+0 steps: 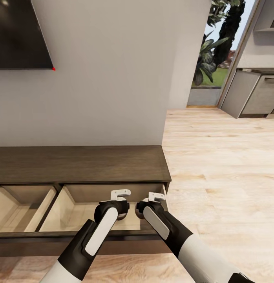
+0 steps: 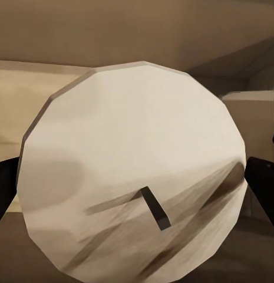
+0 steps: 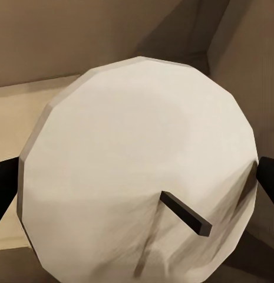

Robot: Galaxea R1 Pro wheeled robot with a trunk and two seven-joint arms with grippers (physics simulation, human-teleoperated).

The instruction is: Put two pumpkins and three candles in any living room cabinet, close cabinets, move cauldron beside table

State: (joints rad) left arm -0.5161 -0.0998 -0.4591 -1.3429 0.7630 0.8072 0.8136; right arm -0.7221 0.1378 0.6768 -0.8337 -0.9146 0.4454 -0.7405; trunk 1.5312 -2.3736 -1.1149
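1. The step in hand, as I judge it, is putting candles into the cabinet (image 1: 82, 165): both arms reach down over its open right-hand drawer (image 1: 74, 214), which is pulled out toward the robot, its pale beige interior bare where it can be seen.

2. The left gripper (image 1: 120, 194) holds a candle (image 2: 134, 174) between its fingers. In the left wrist view the candle's flat top faces the camera, the dark wick (image 2: 155, 207) at about 5 o'clock of its centre, and dark finger pads press in at 3 and 9 o'clock.

3. The right gripper (image 1: 156, 196) likewise grips a second candle (image 3: 139, 171), its wick (image 3: 185, 213) at about 4 o'clock of the face, with finger pads at its two flanks and the drawer's beige corner behind it.

4. In the head view the two grippers hang side by side over the drawer's right half, the right one near the drawer's right wall at 3 o'clock.

5. How close either candle sits to the drawer floor I cannot tell.

6. A second open drawer (image 1: 19, 210) lies at 9 o'clock of the first.

7. The next move seems to call for lowering each candle near the floor, opening the fingers, and lifting the arms out without knocking the candles over.

8. Both drawers need shutting afterwards.
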